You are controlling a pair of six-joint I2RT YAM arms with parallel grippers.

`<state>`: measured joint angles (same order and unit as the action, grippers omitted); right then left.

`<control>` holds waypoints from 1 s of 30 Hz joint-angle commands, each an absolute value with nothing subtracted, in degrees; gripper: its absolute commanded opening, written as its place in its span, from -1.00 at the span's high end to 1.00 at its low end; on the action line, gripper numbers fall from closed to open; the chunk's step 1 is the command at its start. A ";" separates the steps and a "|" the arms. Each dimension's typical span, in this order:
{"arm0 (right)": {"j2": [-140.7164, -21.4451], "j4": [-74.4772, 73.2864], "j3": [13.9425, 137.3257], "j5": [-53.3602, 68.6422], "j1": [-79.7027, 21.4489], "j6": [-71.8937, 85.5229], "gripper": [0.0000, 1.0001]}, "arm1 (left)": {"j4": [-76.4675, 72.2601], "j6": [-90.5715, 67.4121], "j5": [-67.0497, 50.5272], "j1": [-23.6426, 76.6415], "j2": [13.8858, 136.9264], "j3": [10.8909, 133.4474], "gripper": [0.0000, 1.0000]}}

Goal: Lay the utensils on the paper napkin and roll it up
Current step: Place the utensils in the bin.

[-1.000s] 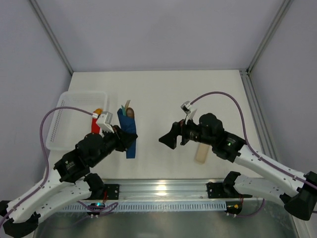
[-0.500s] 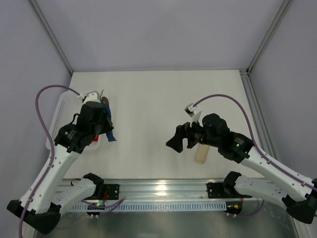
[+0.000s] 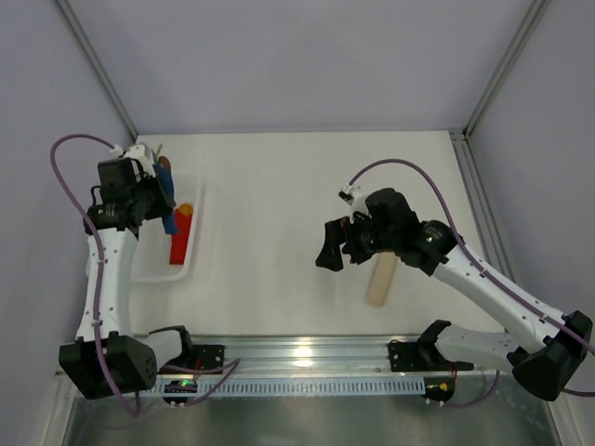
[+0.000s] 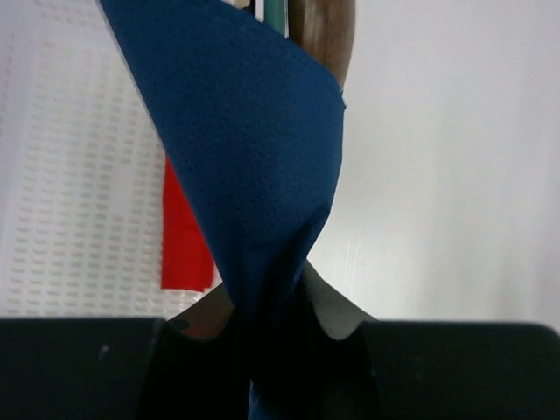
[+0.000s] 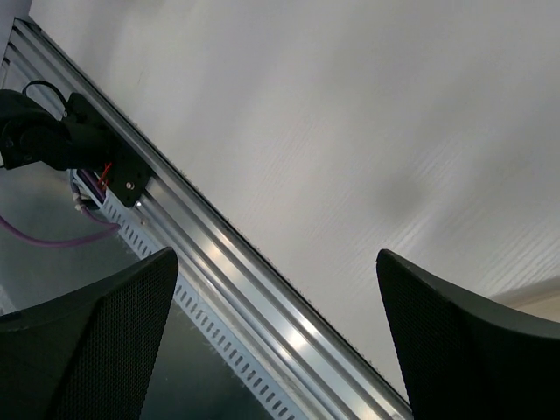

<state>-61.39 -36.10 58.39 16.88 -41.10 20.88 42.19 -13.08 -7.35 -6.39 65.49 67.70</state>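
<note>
The paper napkin (image 4: 254,157), dark navy and rolled into a narrow bundle, is pinched in my left gripper (image 4: 271,306), which is shut on it. A copper-brown end of the utensils (image 4: 325,35) pokes out of the roll's far end. From above, the left gripper (image 3: 153,190) holds the napkin roll (image 3: 168,219) in the air over a white basket, with the utensils' tip (image 3: 164,165) sticking out behind it. My right gripper (image 3: 330,251) hovers open over the middle of the table, nothing between its fingers (image 5: 87,341).
The white perforated basket (image 3: 139,269) sits at the table's left edge with a red block (image 3: 178,243), orange-tipped, inside it. A pale beige bar (image 3: 381,279) lies under the right arm. The aluminium rail (image 5: 219,254) runs along the near edge.
My left arm has swung the napkin roll left and back, over the basket. The right gripper has drifted slightly and stays open.
</note>
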 commanded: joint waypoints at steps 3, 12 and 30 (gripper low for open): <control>-63.63 -46.56 67.40 19.16 -38.76 15.65 -0.95 | 39.72 3.59 -22.23 -15.99 72.76 74.26 1.00; -68.20 -51.51 69.69 15.46 -40.43 14.68 -0.93 | 30.42 1.77 -24.29 -21.62 79.46 59.87 1.00; -69.26 -53.88 72.59 16.17 -38.41 16.00 -0.93 | 34.89 2.03 -11.69 -23.12 87.88 62.31 1.00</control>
<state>-68.64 -52.14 69.91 16.34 -38.52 15.42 34.68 1.89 -11.53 -22.55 85.56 60.95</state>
